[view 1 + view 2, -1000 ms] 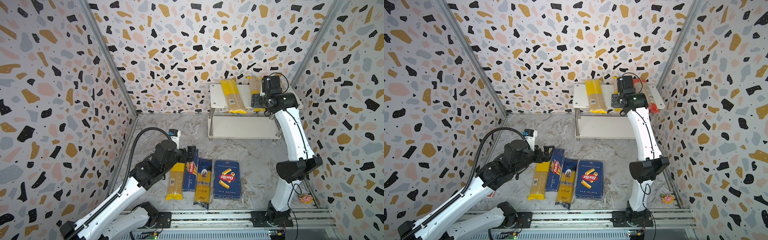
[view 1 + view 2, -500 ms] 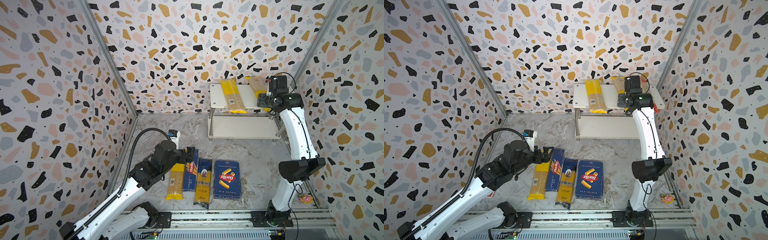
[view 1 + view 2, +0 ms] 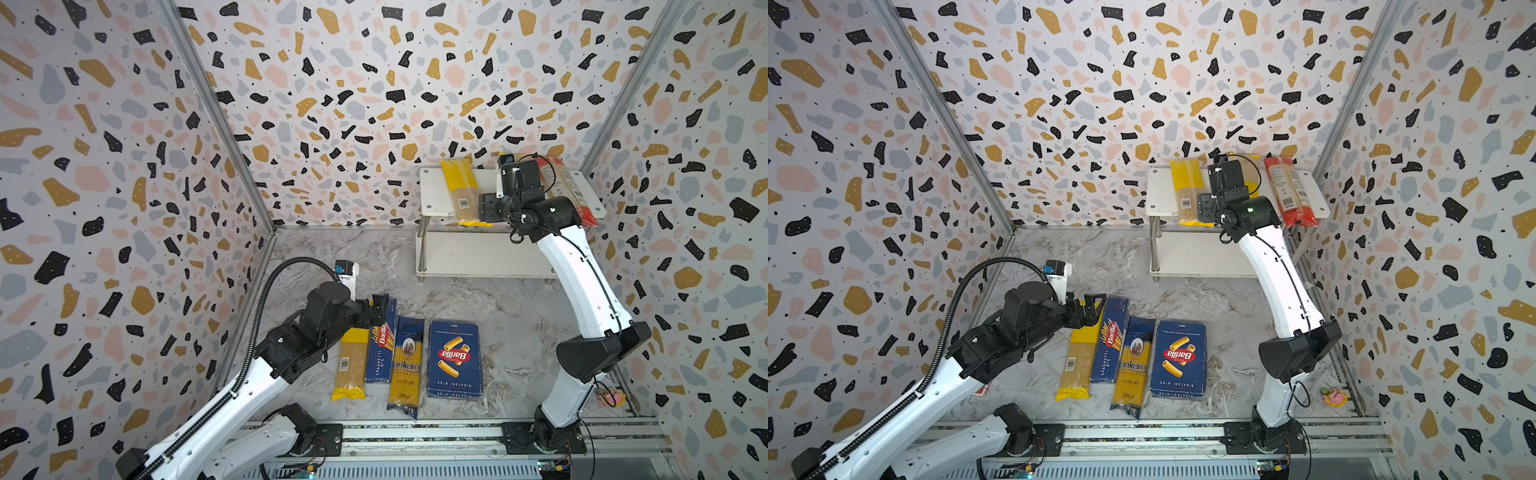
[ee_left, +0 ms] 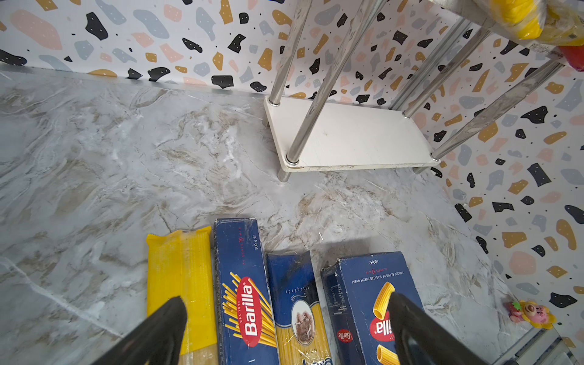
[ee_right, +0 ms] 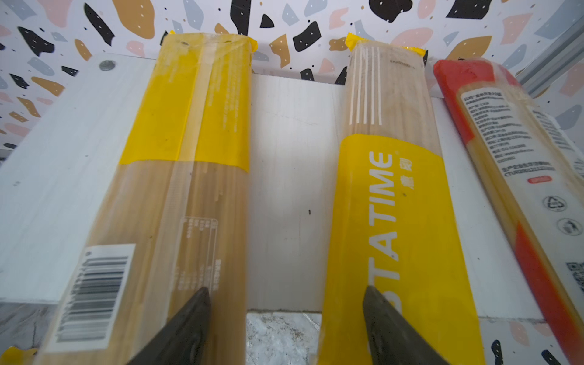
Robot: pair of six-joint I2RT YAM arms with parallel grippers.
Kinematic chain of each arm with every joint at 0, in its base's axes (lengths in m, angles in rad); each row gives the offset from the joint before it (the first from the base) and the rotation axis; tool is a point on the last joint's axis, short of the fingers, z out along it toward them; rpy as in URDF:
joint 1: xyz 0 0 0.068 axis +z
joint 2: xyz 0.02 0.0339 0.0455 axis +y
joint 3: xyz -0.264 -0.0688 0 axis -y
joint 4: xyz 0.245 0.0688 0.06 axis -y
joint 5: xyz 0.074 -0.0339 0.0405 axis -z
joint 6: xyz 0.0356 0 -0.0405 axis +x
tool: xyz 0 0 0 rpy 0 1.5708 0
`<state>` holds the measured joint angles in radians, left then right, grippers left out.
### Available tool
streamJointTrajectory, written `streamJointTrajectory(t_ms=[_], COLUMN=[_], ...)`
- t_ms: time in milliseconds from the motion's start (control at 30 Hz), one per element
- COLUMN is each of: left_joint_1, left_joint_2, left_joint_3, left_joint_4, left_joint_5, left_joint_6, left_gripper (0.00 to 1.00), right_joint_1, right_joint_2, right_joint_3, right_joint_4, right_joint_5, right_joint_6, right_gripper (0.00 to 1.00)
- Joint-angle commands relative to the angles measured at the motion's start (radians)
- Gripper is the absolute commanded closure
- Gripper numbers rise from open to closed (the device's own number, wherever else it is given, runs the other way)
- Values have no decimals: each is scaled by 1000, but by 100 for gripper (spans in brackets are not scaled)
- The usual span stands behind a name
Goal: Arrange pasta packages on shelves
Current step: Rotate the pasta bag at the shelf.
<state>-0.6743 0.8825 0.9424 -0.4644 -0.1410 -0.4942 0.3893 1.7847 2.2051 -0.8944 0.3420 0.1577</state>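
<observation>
Marble table (image 3: 478, 303) carries 4 pasta packs (image 3: 454, 359) below the left gripper (image 4: 284, 298), jaws wide; the right gripper (image 5: 286, 290), jaws parted, empty, faces 3 bags (image 5: 189, 126) atop the shelves (image 3: 434, 195).

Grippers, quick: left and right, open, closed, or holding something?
Left gripper: open, holding nothing.
Right gripper: open, holding nothing, at the top shelf.

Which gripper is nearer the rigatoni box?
Left. The left gripper hangs open over the far ends of the yellow bag and slim box, in the rigatoni box's row. The right gripper is off at the shelf's top board, open.
</observation>
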Motion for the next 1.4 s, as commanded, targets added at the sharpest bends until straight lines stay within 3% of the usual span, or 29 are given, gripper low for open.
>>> streamJointTrajectory(t_ms=[0,167,567,700,833,1000,1367], left_joint_1=[5,5,5,5,5,5,5], left_joint_2=[-12,-11,-10,-10,-13,-15,-35], left_joint_3=[2,4,5,9,6,1,-4], left_joint_4=[-9,-7,-4,-9,-13,-14,-26], left_joint_5=[-15,-16,-11,-13,-17,-13,-20], left_joint_6=[-3,-2,-1,-1,-4,-4,-13], left_gripper=[0,1,1,1,1,1,0], right_joint_1=[-26,-119,-164,-113,-3,22,27], right_joint_2=[-13,-31,-41,-67,-144,-224,-212], right_joint_3=[-9,-38,-48,-53,-107,-147,-244], right_joint_4=[-12,1,-27,-2,91,161,212], right_joint_5=[45,-101,-66,-41,79,20,-139], right_joint_6=[3,50,28,12,-42,-44,15], right_gripper=[24,25,25,25,25,25,23])
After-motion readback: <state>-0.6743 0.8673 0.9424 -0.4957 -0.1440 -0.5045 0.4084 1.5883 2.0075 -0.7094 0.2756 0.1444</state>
